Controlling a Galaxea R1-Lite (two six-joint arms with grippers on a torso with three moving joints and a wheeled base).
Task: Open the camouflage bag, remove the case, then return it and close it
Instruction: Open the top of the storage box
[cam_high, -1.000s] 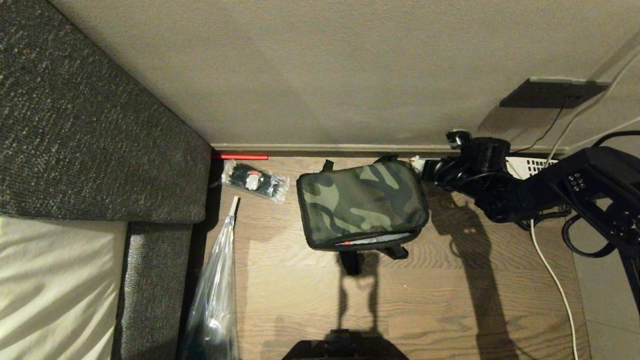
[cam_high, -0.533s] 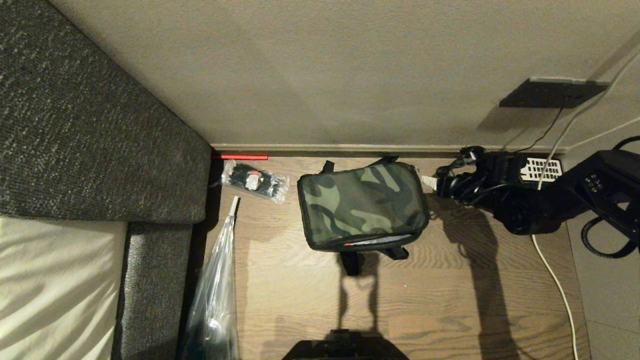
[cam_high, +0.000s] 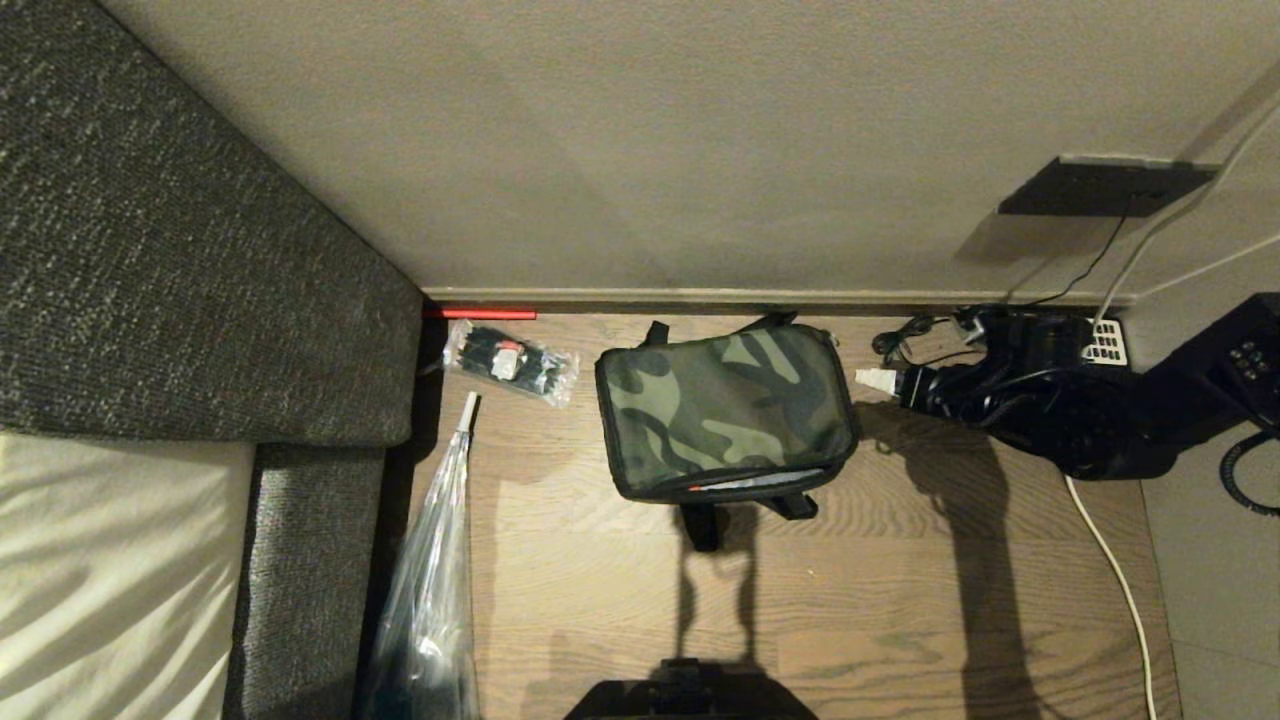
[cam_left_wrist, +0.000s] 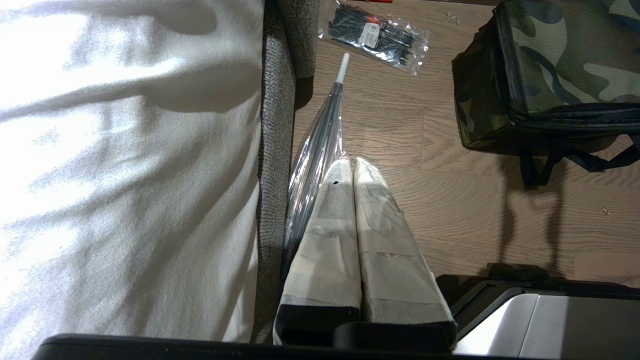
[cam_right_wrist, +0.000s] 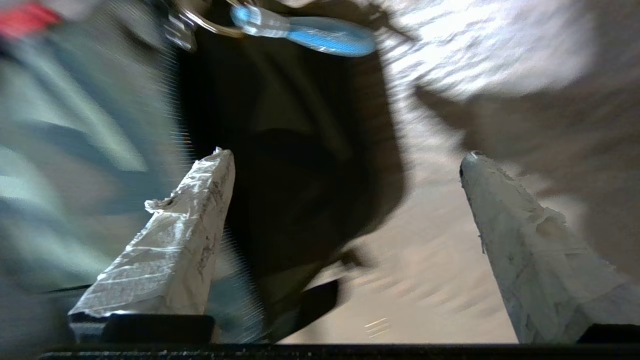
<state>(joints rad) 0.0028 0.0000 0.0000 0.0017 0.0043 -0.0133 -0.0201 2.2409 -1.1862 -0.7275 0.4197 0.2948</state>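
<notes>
The bag sits on the wood floor, back edge near the wall, lid down but w/ a thin gap along the front edge where silvery lining and a bit of red show. Black straps trail from the bag's front side. The case isn't visible anywhere.

Right gripper is just beside the bag's right side, low to the floor, apart from the fabric. Fingers spread wide, nothing between them. In the right wrist view, which is blurred, a blue zip pull on a ring hangs off the bag's dark end.

Left gripper hangs well left of the bag, over the floor by the sofa, fingers pressed together, empty.

Left of the bag: a clear packet of black ties, and nearer the sofa a long plastic-wrapped item. Right of the bag, past the arm, a white cable runs across the floor.
</notes>
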